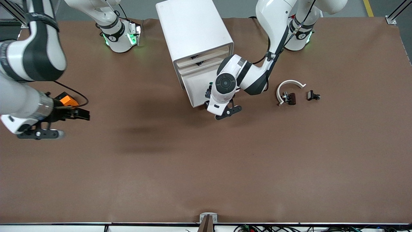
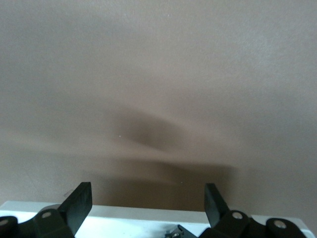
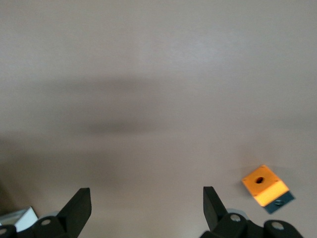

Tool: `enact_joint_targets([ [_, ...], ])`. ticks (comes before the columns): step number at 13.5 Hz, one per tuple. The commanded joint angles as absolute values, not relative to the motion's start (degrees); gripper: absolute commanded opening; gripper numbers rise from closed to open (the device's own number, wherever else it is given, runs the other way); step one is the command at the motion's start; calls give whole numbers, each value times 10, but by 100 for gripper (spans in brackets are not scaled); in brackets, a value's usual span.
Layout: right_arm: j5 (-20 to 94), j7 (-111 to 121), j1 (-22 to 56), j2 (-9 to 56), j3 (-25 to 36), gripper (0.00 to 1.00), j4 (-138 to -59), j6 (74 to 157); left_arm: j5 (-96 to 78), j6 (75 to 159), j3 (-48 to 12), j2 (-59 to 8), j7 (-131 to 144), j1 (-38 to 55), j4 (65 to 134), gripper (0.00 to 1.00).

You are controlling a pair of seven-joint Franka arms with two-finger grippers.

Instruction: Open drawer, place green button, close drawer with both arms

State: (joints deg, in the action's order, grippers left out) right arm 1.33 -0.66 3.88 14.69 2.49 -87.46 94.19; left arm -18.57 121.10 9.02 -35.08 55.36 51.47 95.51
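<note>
The white drawer cabinet (image 1: 193, 35) stands mid-table near the arms' bases, its front facing the front camera. I cannot tell whether its lower drawer (image 1: 194, 85) is open. My left gripper (image 1: 207, 98) is open at that drawer front's lower corner, toward the left arm's end. In the left wrist view the gripper (image 2: 148, 203) is open over a white ledge (image 2: 124, 218). A small dark thing (image 2: 174, 232) lies there, too hidden to name. A green-capped button shows in the front view. My right gripper (image 1: 84, 115) is open and empty over the table at the right arm's end; it also shows in the right wrist view (image 3: 147, 206).
An orange cube with a hole (image 1: 67, 100) lies beside the right gripper and shows in the right wrist view (image 3: 263, 183). Two small black clips (image 1: 291, 98) (image 1: 313, 95) and a white arc (image 1: 289, 84) lie toward the left arm's end. Brown table (image 1: 206, 167).
</note>
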Motion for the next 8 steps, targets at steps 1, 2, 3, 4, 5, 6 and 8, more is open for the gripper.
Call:
enact_joint_targets([
  [1, -4, 18, 12, 127, 12, 100, -868, 917, -176, 1208, 89, -352, 514, 498, 936, 100],
  [2, -8, 21, 4, 127, 12, 100, -857, 909, -180, 1208, 88, -352, 497, 491, 929, 100],
  [3, -9, 20, -1, 127, 11, 100, -846, 899, -176, 1208, 86, -358, 486, 490, 928, 100],
  [4, -11, 19, -2, 132, 11, 100, -834, 896, -175, 1208, 86, -362, 472, 503, 930, 100],
  [5, -18, 19, -3, 134, 11, 100, -825, 896, -175, 1208, 85, -364, 462, 506, 930, 100],
  [6, -26, 13, -4, 134, 11, 100, -812, 896, -176, 1211, 84, -364, 456, 507, 930, 100],
  [8, -24, 16, -11, 134, 11, 100, -795, 896, -178, 1231, 73, -375, 450, 507, 929, 100],
])
